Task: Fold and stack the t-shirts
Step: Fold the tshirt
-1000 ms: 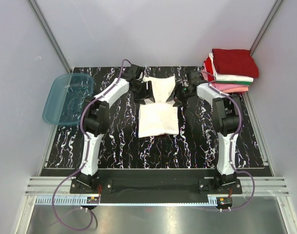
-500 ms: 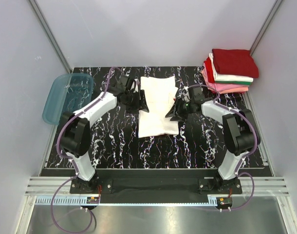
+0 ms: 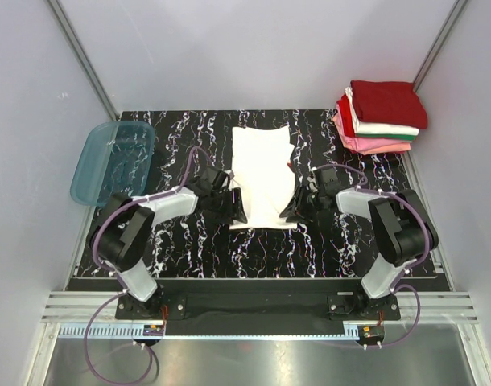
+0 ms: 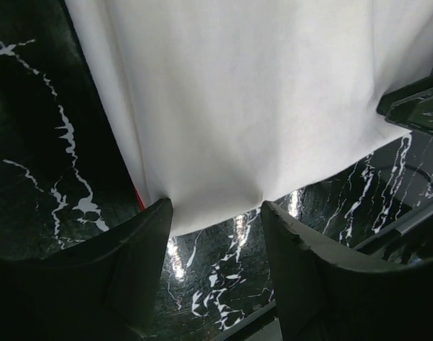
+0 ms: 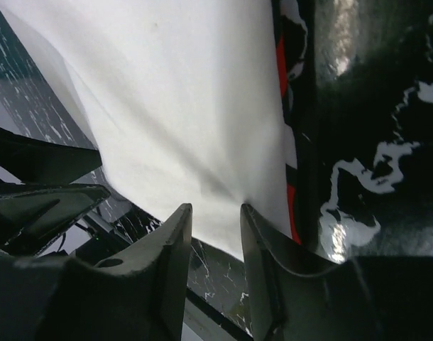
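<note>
Where the white t-shirt lies flat at the middle of the black marbled table, both arms reach in low to its near hem. The left tool sits at the hem's lower left corner and the right tool at its lower right corner. In the left wrist view the left tool is open, its jaws wide apart with the edge of the shirt lying between their tips and bare table showing below it. In the right wrist view the right tool has a narrower gap; the cloth puckers toward that gap, but the jaws have not yet closed on it. A strip of red print shows along the shirt's right edge there. The folded t-shirts, dark red on top, then white and pink, are stacked at the table's upper right corner. A teal tub rests at the left edge.
</note>
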